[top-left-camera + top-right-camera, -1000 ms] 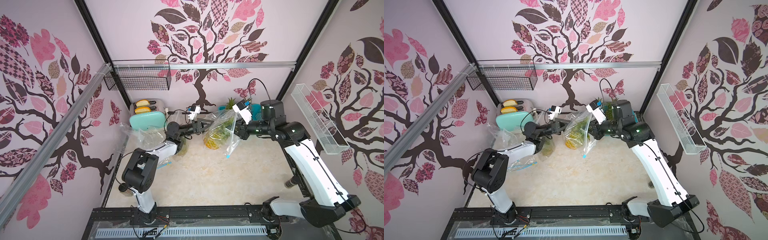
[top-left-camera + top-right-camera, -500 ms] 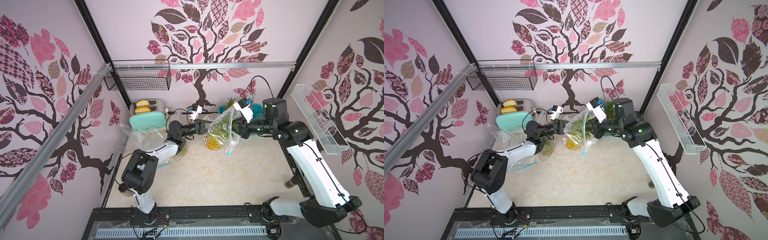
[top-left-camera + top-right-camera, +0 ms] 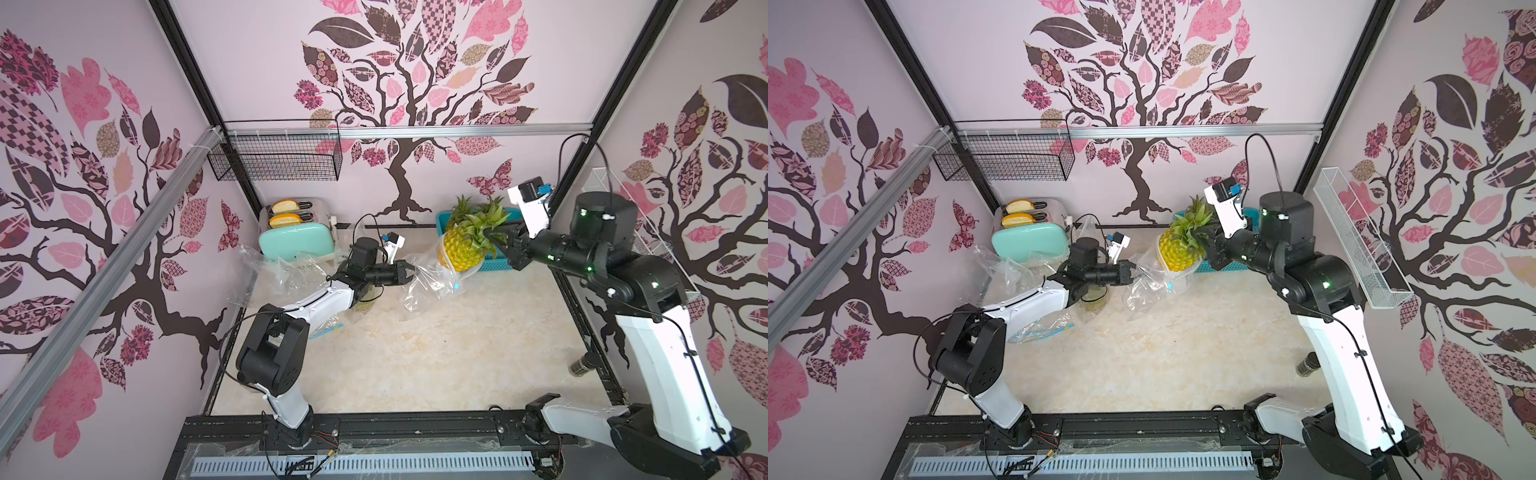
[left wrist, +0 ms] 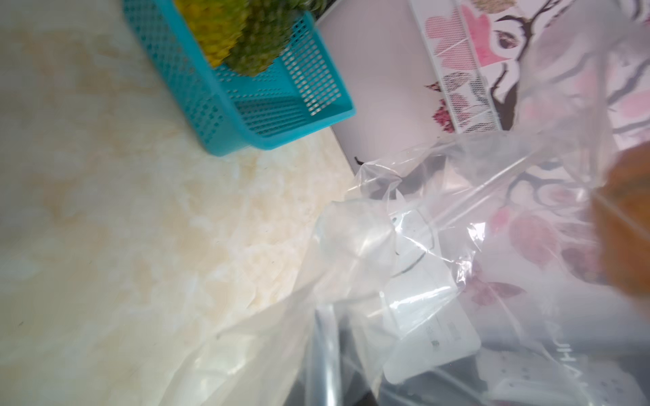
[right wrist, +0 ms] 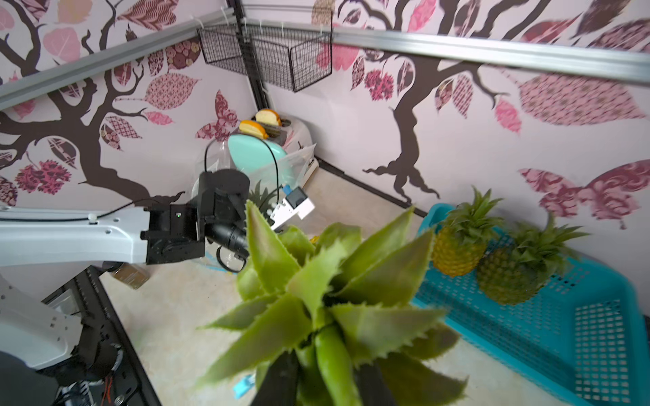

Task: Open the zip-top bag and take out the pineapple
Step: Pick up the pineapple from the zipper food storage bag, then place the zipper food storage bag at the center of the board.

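My left jaws are clenched on the zip-top bag [image 3: 429, 282], short of the blue basket [image 3: 496, 264]. The pineapple [image 3: 459, 249] hangs just in front of that basket with its base at the bag's mouth and its crown grasped by my right jaws. I judge this the pull-out step. Next, lift it clear while pinning the bag.

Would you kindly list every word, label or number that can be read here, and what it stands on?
No text is readable.
Bag: faint print near its edge in the left wrist view, too blurred to read.
White panel behind the bag: tiny marks, too small to read.
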`<state>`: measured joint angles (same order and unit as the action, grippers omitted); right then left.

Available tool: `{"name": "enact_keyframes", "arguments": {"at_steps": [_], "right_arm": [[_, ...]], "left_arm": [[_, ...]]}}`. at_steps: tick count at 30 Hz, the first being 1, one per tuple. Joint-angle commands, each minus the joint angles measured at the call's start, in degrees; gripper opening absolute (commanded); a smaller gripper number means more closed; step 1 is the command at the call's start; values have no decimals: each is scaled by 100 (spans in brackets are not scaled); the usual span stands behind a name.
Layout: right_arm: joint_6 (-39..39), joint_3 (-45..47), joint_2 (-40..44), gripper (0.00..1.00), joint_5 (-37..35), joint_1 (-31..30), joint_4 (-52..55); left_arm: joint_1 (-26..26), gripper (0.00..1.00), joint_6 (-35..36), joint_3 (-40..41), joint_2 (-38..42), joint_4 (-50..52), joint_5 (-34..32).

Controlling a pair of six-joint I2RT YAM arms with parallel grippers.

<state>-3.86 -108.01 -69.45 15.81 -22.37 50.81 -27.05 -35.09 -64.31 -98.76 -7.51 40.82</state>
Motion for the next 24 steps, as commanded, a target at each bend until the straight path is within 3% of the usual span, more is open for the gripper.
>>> {"name": "enact_keyframes", "arguments": {"at_steps": [1,8,13,24], "right_arm": [[100,-356,63,0,-630,11,-568],[236,-330,-2,0,-1113,10,-940],[182,-113,-150,0,-1862,5,-1062],[122,765,15,0,-2648,19,-1167]], "left_arm": [[-4,0,400,241,-270,426,-576],[-54,0,217,367,-416,361,-750],[-44,0,-382,207,-213,-344,-364],[226,0,-1130,-1608,398,-561,185]]}}
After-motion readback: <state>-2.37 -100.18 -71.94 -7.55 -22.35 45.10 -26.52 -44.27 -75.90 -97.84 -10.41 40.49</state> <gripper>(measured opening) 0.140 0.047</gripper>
